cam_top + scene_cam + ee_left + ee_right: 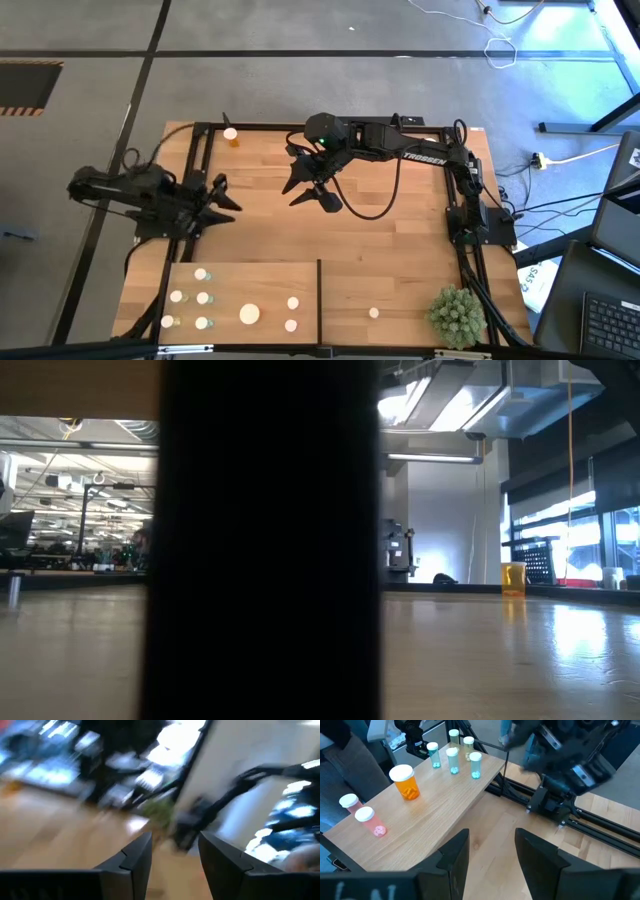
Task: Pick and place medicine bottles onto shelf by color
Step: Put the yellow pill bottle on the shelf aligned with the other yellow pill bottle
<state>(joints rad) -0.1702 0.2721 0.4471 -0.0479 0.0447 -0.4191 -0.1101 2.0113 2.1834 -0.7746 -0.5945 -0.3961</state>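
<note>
The shelf [260,275] lies along the near edge of the tabletop [390,240], its long axis running side to side. A thin dark divider [319,300] runs front to back along its right end.

Left of the divider stand most of the medicine bottles, all upright with white caps facing up. A cluster of greenish bottles [203,298] sits toward the shelf's left end. In the right wrist view these show as pale teal bottles [453,760] grouped at one end of the board. Beside them is a wider orange bottle [249,314], seen as a broad orange body under a white cap [406,782]. Nearer the divider stand two pinkish bottles [292,313], close together [369,820]. Right of the divider one lone small bottle [374,313] stands, with a spiky green plant ball [457,314] at the tabletop's near right corner.

Farther back, the left claw [224,198] moves over the tabletop's left side, its fingers spread apart and holding nothing. The right claw [310,185] hovers over the middle of the tabletop, fingers wide and empty; its own view looks past them [490,855] toward the shelf.

At the far edge an orange bottle [231,135] stands upright alone, well apart from the shelf; the low view shows it [513,577] beyond a broad dark upright that blocks the centre.
</note>
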